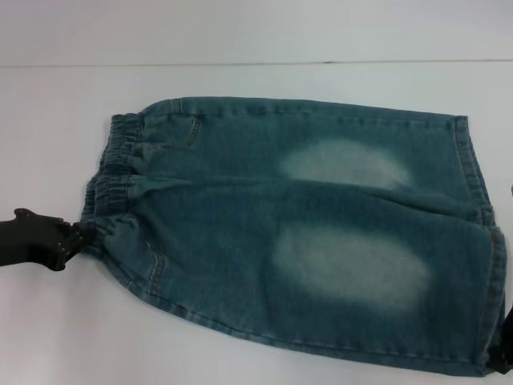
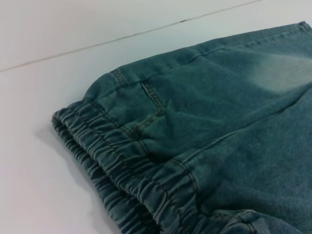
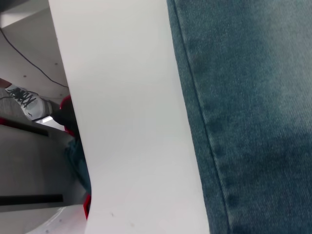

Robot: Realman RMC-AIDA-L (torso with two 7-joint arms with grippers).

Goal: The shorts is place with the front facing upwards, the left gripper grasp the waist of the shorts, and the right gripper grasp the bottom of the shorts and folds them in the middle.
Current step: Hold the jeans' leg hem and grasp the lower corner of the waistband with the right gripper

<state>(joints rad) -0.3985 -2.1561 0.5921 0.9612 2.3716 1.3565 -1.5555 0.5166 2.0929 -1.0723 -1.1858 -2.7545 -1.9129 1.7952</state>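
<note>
The blue-green denim shorts [image 1: 304, 233] lie flat on the white table with two pale bleached ovals facing up. The ruffled waist [image 1: 116, 172] is at the left and the straight leg hems [image 1: 481, 241] are at the right. My left gripper [image 1: 82, 235] is at the waist's near corner, shut on the band, and the fabric bunches toward it. The left wrist view shows the waist [image 2: 122, 170] and a pocket seam close up. My right gripper [image 1: 503, 357] shows only as a dark sliver at the near hem corner. The right wrist view shows the near side edge.
The white table [image 1: 240, 48] stretches behind and to the left of the shorts, with a seam line at the back. In the right wrist view the table's edge [image 3: 73, 122] drops to the floor, where a shoe [image 3: 24, 100] and cables lie.
</note>
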